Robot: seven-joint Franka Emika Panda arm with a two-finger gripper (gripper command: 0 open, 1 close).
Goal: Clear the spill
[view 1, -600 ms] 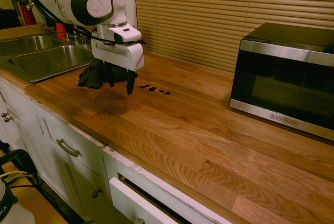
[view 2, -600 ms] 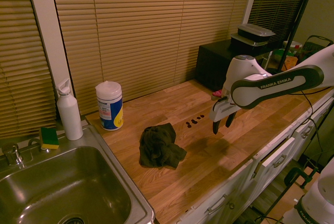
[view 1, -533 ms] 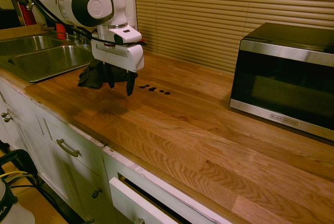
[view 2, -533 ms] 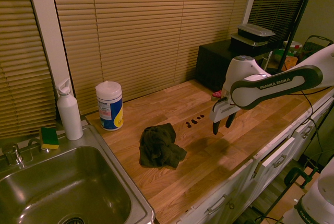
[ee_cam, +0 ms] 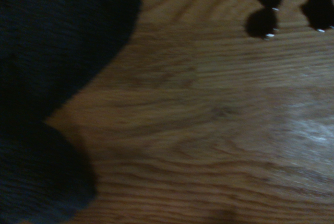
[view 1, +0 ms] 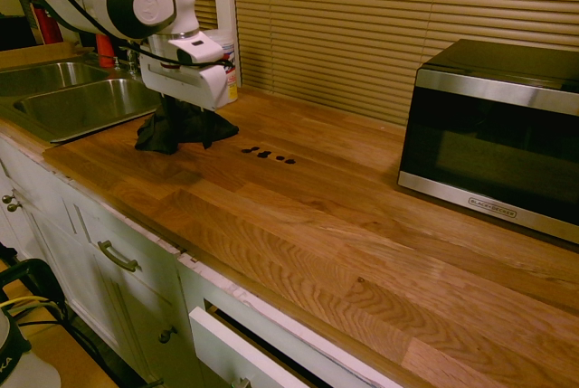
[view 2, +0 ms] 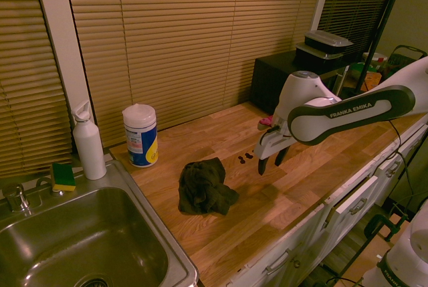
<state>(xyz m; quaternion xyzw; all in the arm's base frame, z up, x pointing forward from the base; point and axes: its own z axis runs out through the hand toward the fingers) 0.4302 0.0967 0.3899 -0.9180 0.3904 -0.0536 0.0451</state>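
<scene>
The spill [view 1: 267, 153] is a short row of tiny dark blots on the wooden counter, also seen as spill [view 2: 246, 157]; in the wrist view some of its blots [ee_cam: 263, 10] are close by. A crumpled black rag [view 2: 204, 186] lies toward the sink from the blots, rag [view 1: 167, 130], and fills one side of the wrist view as rag [ee_cam: 52, 51]. My gripper [view 2: 269, 163] hangs open a little above the counter, empty, at the rag-side end of the row of blots. From the first exterior view its dark fingers merge with the rag behind them.
A steel sink [view 1: 72, 103] is set in the counter beyond the rag. By it stand a wipes canister [view 2: 140, 134], a white bottle [view 2: 88, 141] and a sponge [view 2: 63, 175]. A microwave [view 1: 493, 126] stands at the far end. The counter's front edge [view 1: 226, 284] runs above the drawers.
The gripper has moved along the counter toward the rag and sink, from in front of the spill to the rag-side end of it. It stays open and empty.
</scene>
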